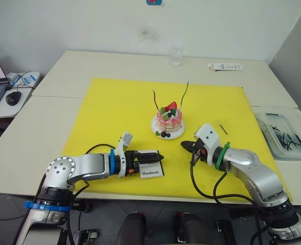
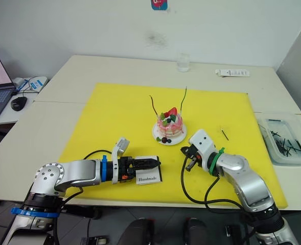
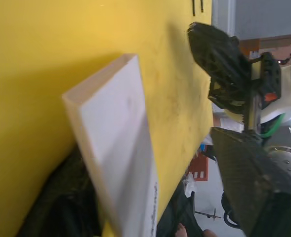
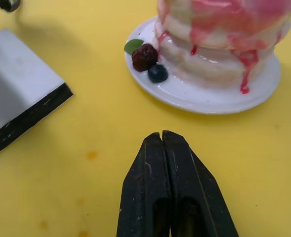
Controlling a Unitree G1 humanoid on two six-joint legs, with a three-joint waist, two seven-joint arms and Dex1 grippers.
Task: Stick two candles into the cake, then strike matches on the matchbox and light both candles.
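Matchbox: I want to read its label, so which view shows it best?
The left eye view: the matchbox lies label up, "Handmade" legible. The right eye view shows the same. The left wrist view shows the white label face at a steep angle, its lettering blurred, the right wrist view one black-edged corner.

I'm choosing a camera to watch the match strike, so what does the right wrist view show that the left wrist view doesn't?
Right wrist: the cake on its plate, loose berries, the black edge of the matchbox. Left wrist: the box's white face, tilted, and matches lying beyond. Both: the matchbox, the right gripper, the yellow mat.
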